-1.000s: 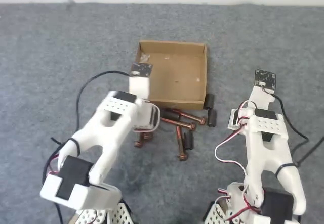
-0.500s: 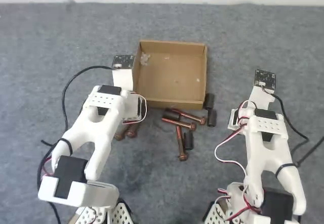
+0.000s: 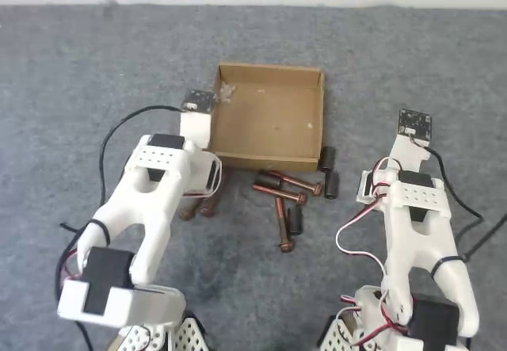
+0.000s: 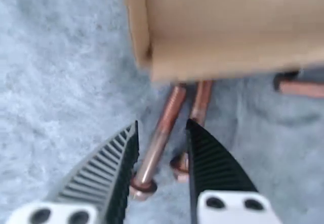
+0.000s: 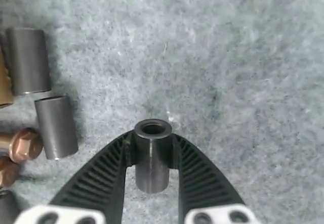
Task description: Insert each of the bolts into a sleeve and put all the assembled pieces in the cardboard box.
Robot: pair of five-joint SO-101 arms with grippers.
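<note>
Pinches a short, dark grey sleeve (image 5: 152,176) in the right gripper (image 5: 152,148), ribbed black jaws closed against its sides. Holds it upright, round bore open toward the wrist camera, wall smooth and matte.

Leaves one loose sleeve (image 5: 56,127) lying on its side on the grey carpet (image 5: 238,57), near the outside of one jaw. Sets another loose sleeve (image 5: 29,60) just past it, farther ahead of the fingertips, with the same dark tube shape and dull finish. Shows a copper-coloured flanged bolt head (image 5: 21,144) just beside the nearer of the two.

Spreads the left gripper (image 4: 161,128) open astride a bolt (image 4: 169,110). Runs its smooth copper-coloured shank lengthwise through the gap between the jaws, flanged head back near the root of one jaw. Cannot tell whether either jaw touches it. Lays a second bolt (image 4: 199,102) just beside the first, head partly hidden behind the other jaw.

Aims both shanks ahead of the fingertips to a corner of the cardboard box (image 4: 228,57), plain brown, shallow and open-topped. Brings their far ends up to the foot of its near wall.

From above, scatters a cluster of bolts (image 3: 279,193) and a few dark sleeves (image 3: 330,185) loose on the carpet. Puts them just outside that same wall, off to the side of the left jaws, between the two arms.
</note>
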